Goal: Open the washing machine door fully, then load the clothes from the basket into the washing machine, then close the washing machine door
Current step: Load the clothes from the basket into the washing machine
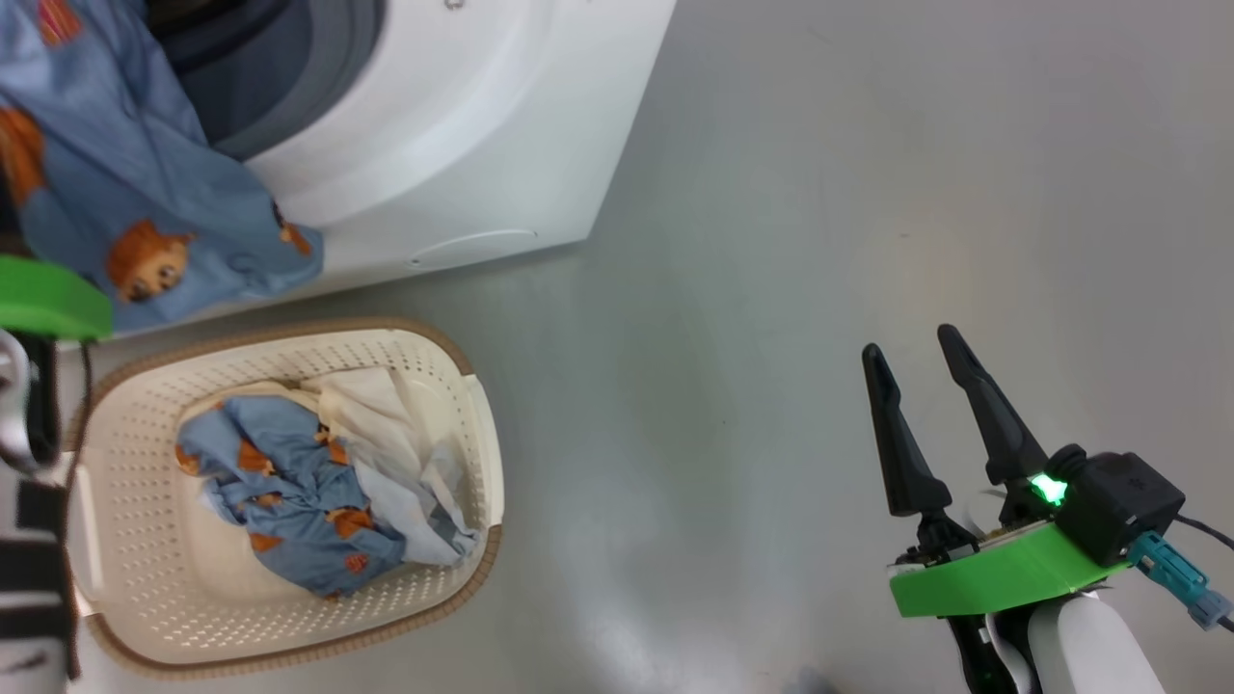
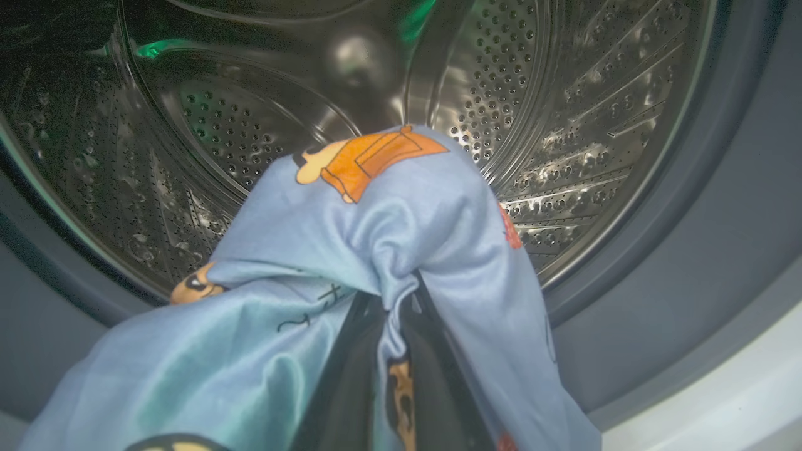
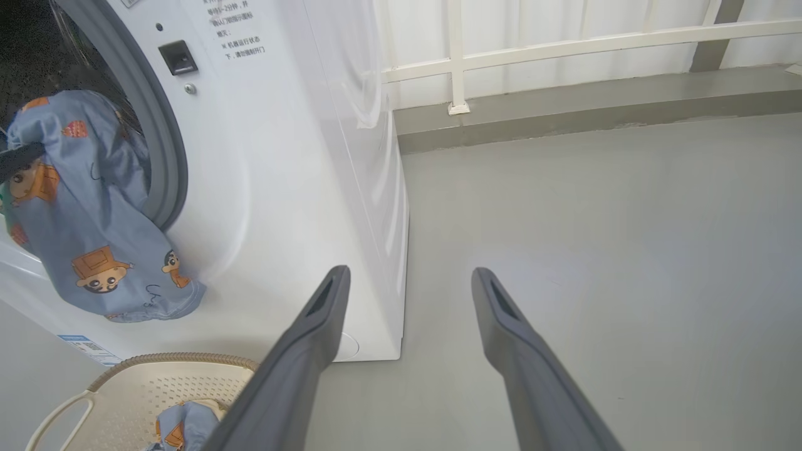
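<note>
The white washing machine (image 1: pixel 463 125) stands with its mouth open, and its steel drum (image 2: pixel 564 125) is bare inside. My left gripper (image 2: pixel 391 300) is shut on a light-blue cartoon-print garment (image 2: pixel 376 219), held at the mouth in front of the grey gasket (image 2: pixel 689 250). The garment (image 3: pixel 88 238) hangs down over the machine's front. More clothes (image 1: pixel 308 492), blue and cream, lie in the cream basket (image 1: pixel 174 588) on the floor below. My right gripper (image 1: pixel 911 347) hovers open over the floor, well to the right. The washing machine door is out of view.
Grey floor (image 1: pixel 819 241) stretches right of the machine. A white railing (image 3: pixel 564 44) on a low kerb (image 3: pixel 595 106) runs along the far side. The basket (image 3: pixel 156 388) sits close against the machine's front, near a blue label sticker (image 3: pixel 84 347).
</note>
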`<state>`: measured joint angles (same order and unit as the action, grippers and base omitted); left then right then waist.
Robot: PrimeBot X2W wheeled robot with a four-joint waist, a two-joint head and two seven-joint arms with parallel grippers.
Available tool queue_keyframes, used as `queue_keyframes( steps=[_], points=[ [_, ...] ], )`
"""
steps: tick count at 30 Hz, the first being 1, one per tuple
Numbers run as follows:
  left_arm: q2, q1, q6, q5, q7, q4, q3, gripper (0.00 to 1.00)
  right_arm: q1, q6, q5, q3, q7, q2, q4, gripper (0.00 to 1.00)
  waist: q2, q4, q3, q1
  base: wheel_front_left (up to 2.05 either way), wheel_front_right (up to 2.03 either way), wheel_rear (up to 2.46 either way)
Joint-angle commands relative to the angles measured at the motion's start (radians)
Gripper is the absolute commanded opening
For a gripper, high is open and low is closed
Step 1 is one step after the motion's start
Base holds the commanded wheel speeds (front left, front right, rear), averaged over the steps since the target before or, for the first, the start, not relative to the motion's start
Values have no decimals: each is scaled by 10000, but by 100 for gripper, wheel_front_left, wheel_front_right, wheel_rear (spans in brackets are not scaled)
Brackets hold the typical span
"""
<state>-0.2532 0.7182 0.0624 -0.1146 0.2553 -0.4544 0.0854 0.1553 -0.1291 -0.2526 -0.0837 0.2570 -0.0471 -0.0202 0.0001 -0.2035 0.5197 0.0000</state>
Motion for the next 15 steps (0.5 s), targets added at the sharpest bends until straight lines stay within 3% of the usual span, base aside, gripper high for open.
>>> queue_keyframes(
  steps=[1, 15],
  points=[
    [-582, 500, 17, 187, 65, 71, 255, 0, 145, -16, -120, -317, 48, -32, -214, 100, -1, -209, 299, 0, 0, 0, 0],
    [-1088, 2903, -113, 449, 65, -1115, 172, 0, 469, -16, -56, -659, 48, -32, -223, 100, -1, -570, 1265, 0, 0, 0, 0]
  ],
)
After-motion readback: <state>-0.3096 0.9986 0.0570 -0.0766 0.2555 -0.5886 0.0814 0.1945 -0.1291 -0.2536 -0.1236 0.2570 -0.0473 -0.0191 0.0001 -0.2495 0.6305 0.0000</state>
